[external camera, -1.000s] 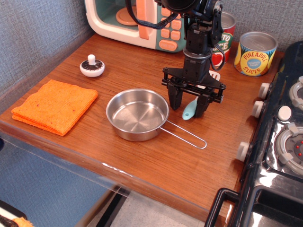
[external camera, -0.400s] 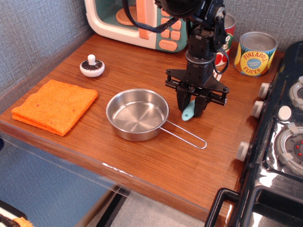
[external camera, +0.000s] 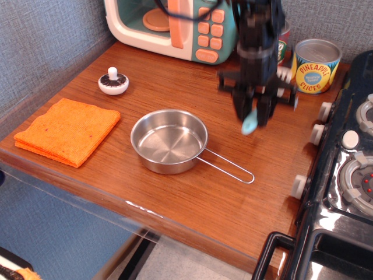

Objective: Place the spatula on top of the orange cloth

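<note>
Spatula (external camera: 250, 123) now hangs clear of the table, where a moment ago its blue handle lay on the wood at the pan's 3 o'clock; you see that handle tip poking out below and part of the white slotted head behind the gripper (external camera: 255, 114), whose jaws are clenched on it. You have lifted the arm up and toward 1 o'clock, and it is motion-blurred. From your left: the cloth (external camera: 67, 129) has not moved, well apart from the spatula at about 9 o'clock of the pan (external camera: 169, 141); the mushroom (external camera: 113, 81) sits at the cloth's 1 o'clock. Behind the gripper a can shows "TO" (external camera: 282, 41); the next can (external camera: 315, 65) reads "PINEAPPLE SLICES".
</note>
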Motion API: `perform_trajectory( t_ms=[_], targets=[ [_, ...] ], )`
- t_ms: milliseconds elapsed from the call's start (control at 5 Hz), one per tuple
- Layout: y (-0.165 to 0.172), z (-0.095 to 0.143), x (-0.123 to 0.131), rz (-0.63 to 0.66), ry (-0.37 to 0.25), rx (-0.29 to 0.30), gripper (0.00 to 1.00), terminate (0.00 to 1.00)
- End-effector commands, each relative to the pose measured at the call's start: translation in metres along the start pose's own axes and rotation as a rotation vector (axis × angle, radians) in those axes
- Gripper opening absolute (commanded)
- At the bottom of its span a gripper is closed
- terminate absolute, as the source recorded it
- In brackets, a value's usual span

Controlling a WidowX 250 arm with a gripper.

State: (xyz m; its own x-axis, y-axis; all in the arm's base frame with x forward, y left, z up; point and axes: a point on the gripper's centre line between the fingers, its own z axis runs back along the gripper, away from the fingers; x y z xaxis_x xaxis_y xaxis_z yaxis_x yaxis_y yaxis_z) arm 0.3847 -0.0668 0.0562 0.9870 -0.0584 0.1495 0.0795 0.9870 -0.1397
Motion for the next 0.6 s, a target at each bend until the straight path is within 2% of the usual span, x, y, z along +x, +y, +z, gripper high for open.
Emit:
perform_trajectory(
  t_ms=[0,200,400],
  targets=[
    [0.044,0.076,-0.013,0.059,-0.075,0.013,0.00,0.00],
    [0.084,0.095,-0.056,0.158,-0.082,0.108,0.00,0.00],
    [0.128,0.100,-0.099,0.186,-0.055,0.189,0.00,0.00]
  ],
)
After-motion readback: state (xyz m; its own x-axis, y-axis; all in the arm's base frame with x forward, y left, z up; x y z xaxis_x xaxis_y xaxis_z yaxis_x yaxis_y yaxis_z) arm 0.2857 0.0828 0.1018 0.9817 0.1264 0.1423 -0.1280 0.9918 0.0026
